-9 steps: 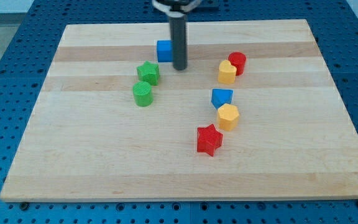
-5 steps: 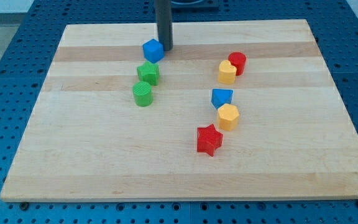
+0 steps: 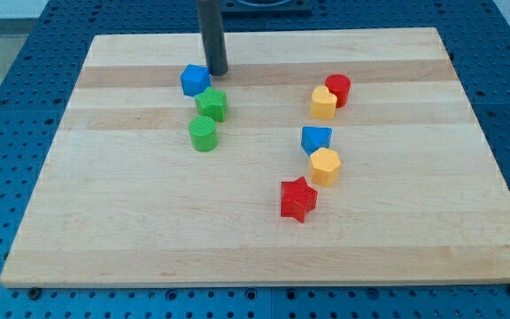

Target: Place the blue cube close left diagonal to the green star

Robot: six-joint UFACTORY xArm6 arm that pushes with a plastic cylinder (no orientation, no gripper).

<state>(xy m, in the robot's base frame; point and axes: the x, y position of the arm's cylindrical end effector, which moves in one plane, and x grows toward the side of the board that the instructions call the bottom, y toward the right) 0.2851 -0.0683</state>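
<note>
The blue cube sits on the far-left part of the table, touching or nearly touching the green star on its far-left corner. My tip stands just right of the cube, slightly farther back. There is no claw on this rod, so nothing is gripped; it only pushes. Any remaining nudge should be small and leftward, so the star and the green cylinder just nearer stay put.

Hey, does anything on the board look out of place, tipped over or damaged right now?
Nothing stands out. The blue cube sits turned at an angle, up-left of the green star, with my tip just to its right. All blocks look intact and rest flat on the board.
</note>
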